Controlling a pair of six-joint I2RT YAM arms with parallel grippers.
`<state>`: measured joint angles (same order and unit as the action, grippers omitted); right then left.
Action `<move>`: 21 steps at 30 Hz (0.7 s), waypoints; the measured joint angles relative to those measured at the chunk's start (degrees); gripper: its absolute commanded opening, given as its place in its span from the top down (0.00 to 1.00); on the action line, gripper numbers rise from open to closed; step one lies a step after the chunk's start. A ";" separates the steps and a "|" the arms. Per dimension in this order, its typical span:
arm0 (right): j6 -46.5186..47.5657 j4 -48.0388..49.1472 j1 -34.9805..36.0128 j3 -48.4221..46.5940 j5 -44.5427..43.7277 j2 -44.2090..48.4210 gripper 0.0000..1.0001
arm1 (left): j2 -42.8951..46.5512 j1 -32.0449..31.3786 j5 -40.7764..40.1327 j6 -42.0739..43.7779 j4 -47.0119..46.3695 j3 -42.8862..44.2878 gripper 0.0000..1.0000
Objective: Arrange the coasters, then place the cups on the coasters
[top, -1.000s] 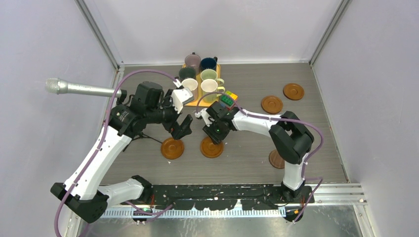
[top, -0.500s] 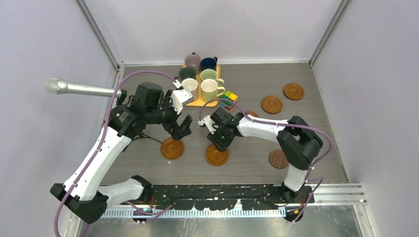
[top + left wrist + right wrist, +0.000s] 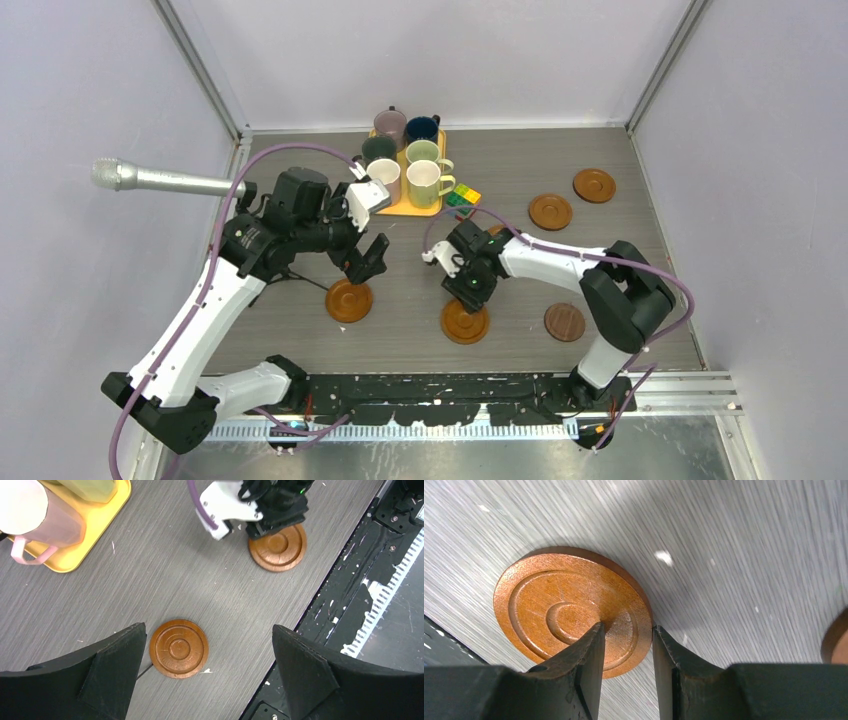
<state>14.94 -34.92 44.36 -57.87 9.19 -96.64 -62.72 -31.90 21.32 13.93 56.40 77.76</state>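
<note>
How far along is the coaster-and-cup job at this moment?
Early. Done, apparently: one coaster lies near the front edge, below the open left hand. In hand: the right hand pinches a second coaster by its rim, beside the first. Left: the other coasters sit scattered to the right, and all six cups stand on the yellow tray.

No text or label appears legible anywhere.

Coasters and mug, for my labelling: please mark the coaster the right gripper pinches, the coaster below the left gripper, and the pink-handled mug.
gripped coaster [image 3: 559,605], right wrist view, ringed top face.
loose coaster [image 3: 179,648], left wrist view, centre.
pink mug [image 3: 60,527], left wrist view, side wall.
</note>
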 measured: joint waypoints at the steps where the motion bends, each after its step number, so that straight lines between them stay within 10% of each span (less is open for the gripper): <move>1: 0.55 -0.76 -1.07 0.48 0.11 0.50 0.60 | 0.00 0.00 -0.13 -0.02 0.00 -0.02 0.00; 21: 9.88 -9.07 -13.22 7.21 -0.22 7.15 0.60 | 0.00 0.00 -0.37 0.00 -0.02 -0.44 0.00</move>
<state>24.82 -43.99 31.14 -50.65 8.97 -89.49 -62.72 -31.90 20.95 13.93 56.38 77.32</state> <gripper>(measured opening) 0.414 0.996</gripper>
